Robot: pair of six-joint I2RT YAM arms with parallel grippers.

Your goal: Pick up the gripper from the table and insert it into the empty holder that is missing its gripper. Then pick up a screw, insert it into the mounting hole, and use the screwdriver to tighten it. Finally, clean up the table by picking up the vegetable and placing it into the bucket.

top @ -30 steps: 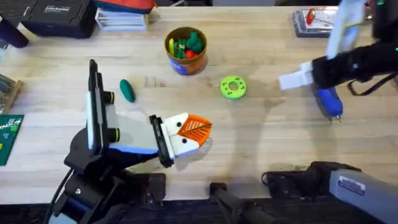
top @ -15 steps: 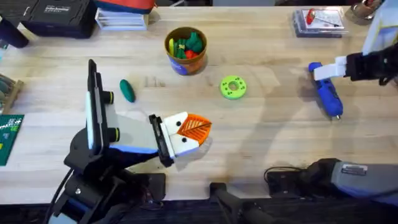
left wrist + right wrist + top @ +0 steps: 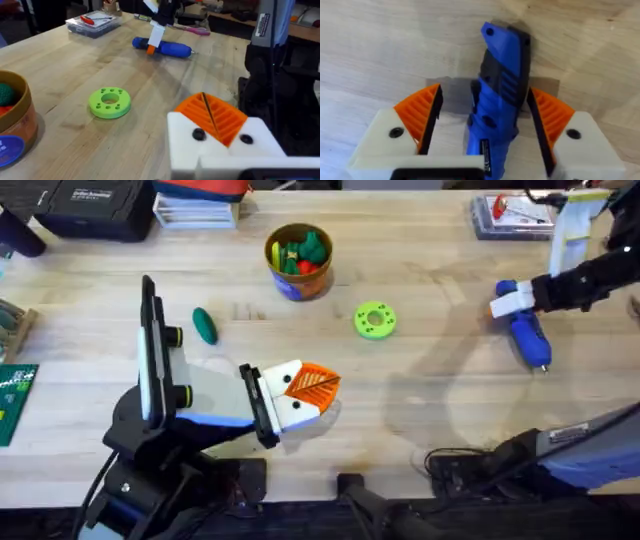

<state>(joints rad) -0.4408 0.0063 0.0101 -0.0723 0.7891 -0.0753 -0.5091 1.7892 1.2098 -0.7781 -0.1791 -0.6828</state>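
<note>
At the far right of the table (image 3: 420,390), the right end effector (image 3: 482,125) sits spread wide over the screwdriver (image 3: 524,332), w/ the blue body lying between its two orange pads (image 3: 422,114); no pad touches it in the wrist view. Screwdriver lies flat on the wood, thin tip pointing toward the arms' bases.

Left end effector (image 3: 300,392) rests low near the front edge, approx. centre-left. Two orange grippers are seated side by side in their white holders (image 3: 220,147), two small dark holes in the white face just below the orange. This end effector is pressed together.

Table is pale wood planks. Vegetable (image 3: 205,325), dark green, lies loose just beyond the left arm, well apart from the bucket (image 3: 298,260), which stands farther back and holds green, red and yellow toys. Flat green ring (image 3: 375,320) sits between bucket and screwdriver, roughly mid-table. Clear plastic box (image 3: 508,215) w/ sth red inside sits at the far right edge, beyond the screwdriver. Black case (image 3: 90,205) at the far left corner.
</note>
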